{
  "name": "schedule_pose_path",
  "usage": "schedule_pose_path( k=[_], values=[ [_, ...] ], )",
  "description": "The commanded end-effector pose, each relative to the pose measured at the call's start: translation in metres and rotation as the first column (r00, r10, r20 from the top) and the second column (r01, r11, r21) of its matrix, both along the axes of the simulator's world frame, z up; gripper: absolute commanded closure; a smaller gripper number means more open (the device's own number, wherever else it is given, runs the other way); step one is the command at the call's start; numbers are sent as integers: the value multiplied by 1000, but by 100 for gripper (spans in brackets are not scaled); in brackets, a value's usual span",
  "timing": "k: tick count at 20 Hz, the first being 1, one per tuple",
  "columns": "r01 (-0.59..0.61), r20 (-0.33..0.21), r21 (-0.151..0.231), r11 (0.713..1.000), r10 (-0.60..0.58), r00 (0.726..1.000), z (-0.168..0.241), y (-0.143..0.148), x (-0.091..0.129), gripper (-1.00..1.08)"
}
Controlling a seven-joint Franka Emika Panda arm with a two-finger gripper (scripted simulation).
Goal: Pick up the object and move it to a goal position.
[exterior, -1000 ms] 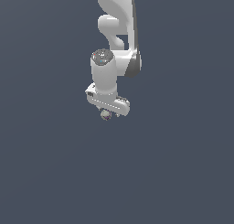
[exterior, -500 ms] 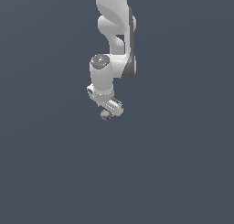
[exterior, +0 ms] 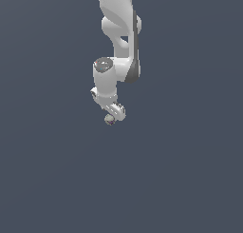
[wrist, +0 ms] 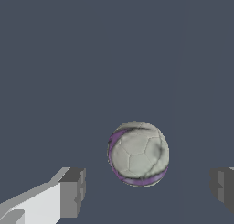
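The object [wrist: 138, 153] is a small grey-white ball with purple marks. In the wrist view it lies on the flat grey floor between my two fingers, with a clear gap on each side. One white finger with a grey pad [wrist: 72, 192] shows on one side, and the other pad [wrist: 223, 189] at the picture's edge. My gripper [wrist: 148, 191] is open and touches nothing. In the exterior view the gripper [exterior: 114, 114] hangs from the white arm, right over the object [exterior: 109, 120], which peeks out under it.
The plain dark grey floor [exterior: 180, 179] runs all around. The white arm [exterior: 118, 32] comes down from the top of the exterior view. Nothing else shows.
The wrist has turned about its vertical axis, so the hand now shows narrow instead of broadside. The object has stayed in place under it.
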State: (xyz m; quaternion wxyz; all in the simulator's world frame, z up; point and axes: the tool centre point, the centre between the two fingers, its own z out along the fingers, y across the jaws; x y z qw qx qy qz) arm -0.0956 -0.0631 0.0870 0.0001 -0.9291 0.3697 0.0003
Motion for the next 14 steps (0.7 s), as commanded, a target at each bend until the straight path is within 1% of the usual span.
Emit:
schedule_pose_path(
  k=[1, 5, 14],
  values=[
    [0, 0, 0, 1000, 0, 1000, -1, 0, 0, -92],
    [1, 0, 0, 1000, -1, 1000, -11, 0, -1, -92],
    [5, 0, 0, 1000, -5, 1000, -46, 0, -1, -92]
  ],
)
